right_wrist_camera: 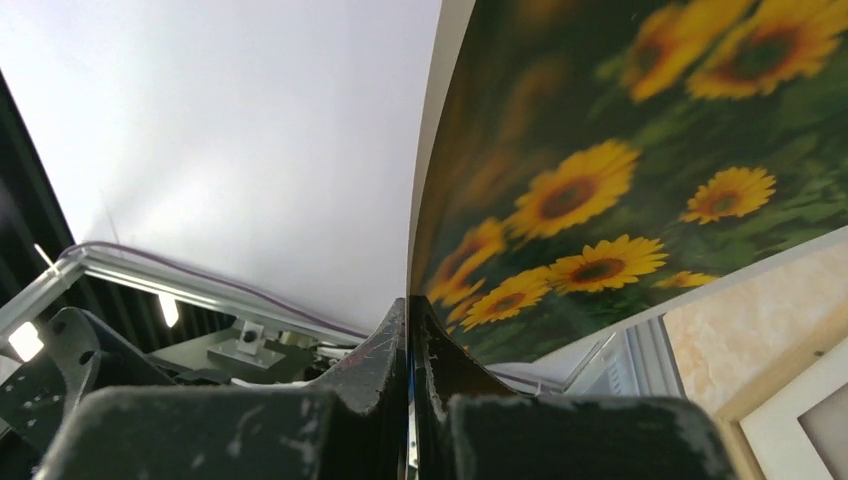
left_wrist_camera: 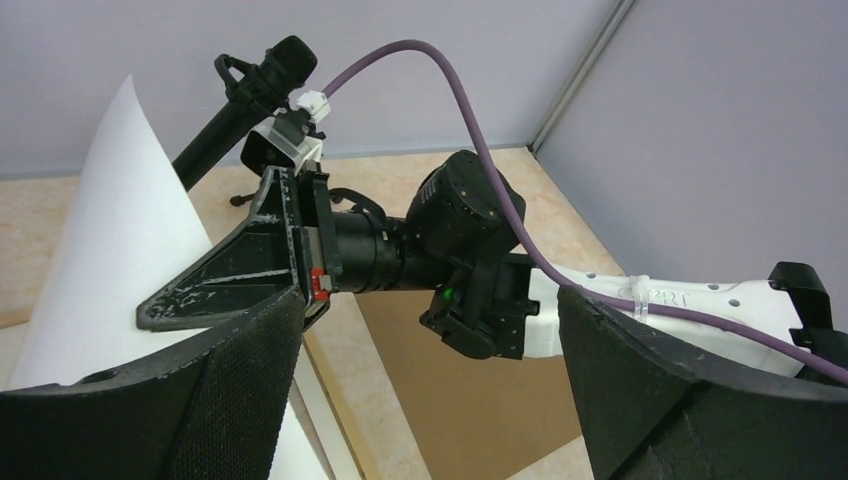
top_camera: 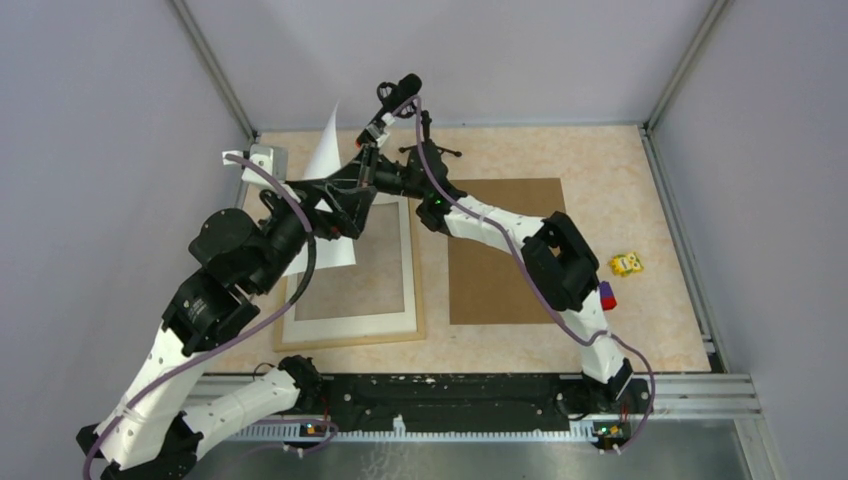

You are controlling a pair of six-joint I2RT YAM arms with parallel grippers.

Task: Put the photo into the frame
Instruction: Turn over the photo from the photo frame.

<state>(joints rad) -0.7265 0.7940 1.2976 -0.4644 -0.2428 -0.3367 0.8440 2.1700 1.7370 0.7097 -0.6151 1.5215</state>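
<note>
The photo [right_wrist_camera: 600, 180], sunflowers on dark green, stands curled upright; its white back [top_camera: 325, 150] faces left. My right gripper [right_wrist_camera: 410, 312] is shut on the photo's edge and holds it above the left part of the frame; in the top view this gripper [top_camera: 350, 168] is at the sheet's right side. The frame [top_camera: 420, 300], thin light wood, lies flat on the table. My left gripper [left_wrist_camera: 430, 420] is open with nothing between its fingers. It hovers beside the right gripper's fingers [left_wrist_camera: 230, 270] and points at them; in the top view the left gripper [top_camera: 335, 205] is over the frame.
A white mat [top_camera: 350, 312] lies inside the frame. A brown backing board [top_camera: 505, 250] lies flat to its right. A small yellow toy [top_camera: 626, 263] and a red-and-purple piece [top_camera: 607, 297] sit further right. A black stand [top_camera: 428, 140] rises at the back, near the walls.
</note>
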